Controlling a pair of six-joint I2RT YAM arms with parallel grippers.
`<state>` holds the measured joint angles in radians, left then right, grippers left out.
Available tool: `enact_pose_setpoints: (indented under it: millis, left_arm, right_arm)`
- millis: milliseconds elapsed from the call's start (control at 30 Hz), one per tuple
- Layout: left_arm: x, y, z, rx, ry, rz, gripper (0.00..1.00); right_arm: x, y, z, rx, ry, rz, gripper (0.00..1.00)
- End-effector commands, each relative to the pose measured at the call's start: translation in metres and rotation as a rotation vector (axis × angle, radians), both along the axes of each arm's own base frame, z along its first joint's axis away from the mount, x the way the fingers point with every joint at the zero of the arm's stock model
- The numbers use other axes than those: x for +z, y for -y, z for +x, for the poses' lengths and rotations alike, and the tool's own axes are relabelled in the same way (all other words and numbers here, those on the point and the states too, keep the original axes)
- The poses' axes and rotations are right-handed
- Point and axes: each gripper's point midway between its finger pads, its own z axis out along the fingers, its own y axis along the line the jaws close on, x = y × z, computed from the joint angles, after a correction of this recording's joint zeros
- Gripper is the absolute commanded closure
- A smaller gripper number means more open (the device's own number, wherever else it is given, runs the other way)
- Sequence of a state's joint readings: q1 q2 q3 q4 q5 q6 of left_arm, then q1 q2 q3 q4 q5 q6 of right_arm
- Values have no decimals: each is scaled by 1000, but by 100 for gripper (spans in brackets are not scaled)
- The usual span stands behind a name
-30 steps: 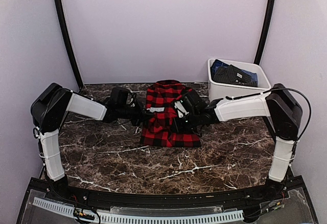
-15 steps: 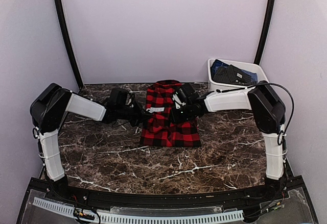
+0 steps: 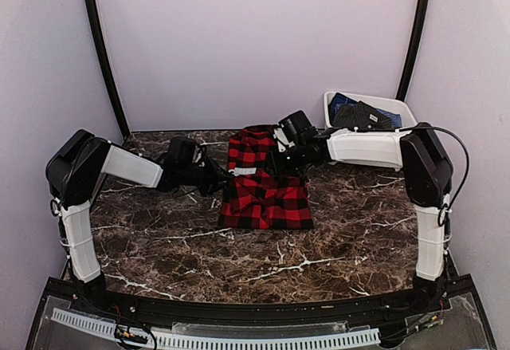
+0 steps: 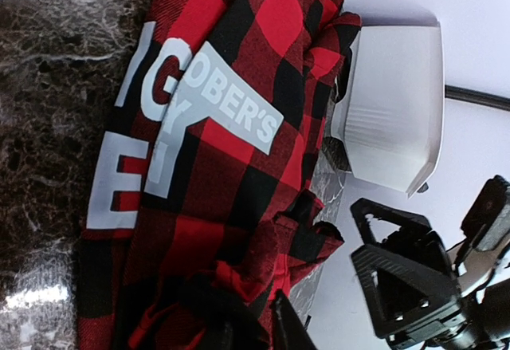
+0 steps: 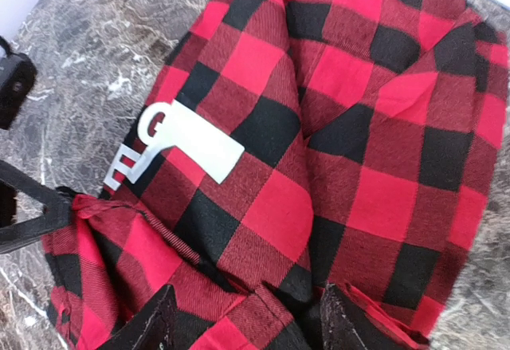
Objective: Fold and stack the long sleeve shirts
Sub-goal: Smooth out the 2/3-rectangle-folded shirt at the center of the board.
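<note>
Risk: cloth snagging on right hand (image 5: 249, 322) if pulled away low, dragging fold open; jaws wide apart over shirt, gripping nothing. Left hand (image 3: 217, 181) at shirt's left edge, fingers nearly together, grip on cloth: cannot tell. Red-and-black check flannel shirt (image 3: 264, 198) folded, rumpled, white lettering showing, mid table (image 3: 358, 238).

I see the table (image 3: 159, 238): dark brown marble-look top w/ white veins, filling lower & mid frame. On it, centre frame toward the back, lies a red/black check shirt (image 3: 267, 198), folded, white lettered label (image 3: 245, 172) facing up. Upper right, at the top's back corner, sits a white tub (image 3: 329, 119), near the shirt's far end.
</note>
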<state>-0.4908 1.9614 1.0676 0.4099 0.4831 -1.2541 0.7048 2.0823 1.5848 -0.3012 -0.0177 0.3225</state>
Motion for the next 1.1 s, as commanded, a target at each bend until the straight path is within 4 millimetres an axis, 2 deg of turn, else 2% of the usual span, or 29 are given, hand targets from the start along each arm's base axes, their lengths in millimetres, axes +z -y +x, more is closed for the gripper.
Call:
enact_pose_setpoints:
  millis: [0, 67, 133, 267, 400, 500, 633, 767, 900, 967, 1067]
  left_arm:
    - [23, 4, 1, -55, 71, -14, 78]
    - [26, 5, 0, -77, 90, -6, 71]
    - [31, 6, -1, -99, 109, 1, 65]
    - [35, 3, -8, -142, 131, 58, 54]
    - [35, -6, -19, -171, 134, 119, 51]
    - [30, -12, -28, -188, 125, 155, 51]
    - [23, -14, -42, -225, 106, 183, 51]
    - [15, -14, -56, -262, 91, 205, 48]
    - [12, -12, -63, -284, 83, 199, 46]
    - [12, -11, -65, -300, 88, 199, 44]
    - [12, -9, -65, -310, 94, 200, 44]
  right_arm:
    - [42, 24, -3, -51, 60, 12, 43]
    - [41, 34, -13, -61, 52, 5, 45]
    - [37, 40, -24, -58, 34, 11, 52]
    - [21, 52, -42, -61, -10, 1, 64]
    - [0, 56, -53, -54, -57, -11, 77]
    - [-18, 53, -49, -53, -82, -33, 81]
    - [-31, 48, -27, -74, -95, -35, 78]
    - [-45, 39, -6, -85, -107, -48, 66]
    - [-66, 40, -3, -100, -155, -89, 57]
    - [-67, 43, -4, -120, -157, -99, 54]
    - [-54, 50, -5, -142, -133, -97, 52]
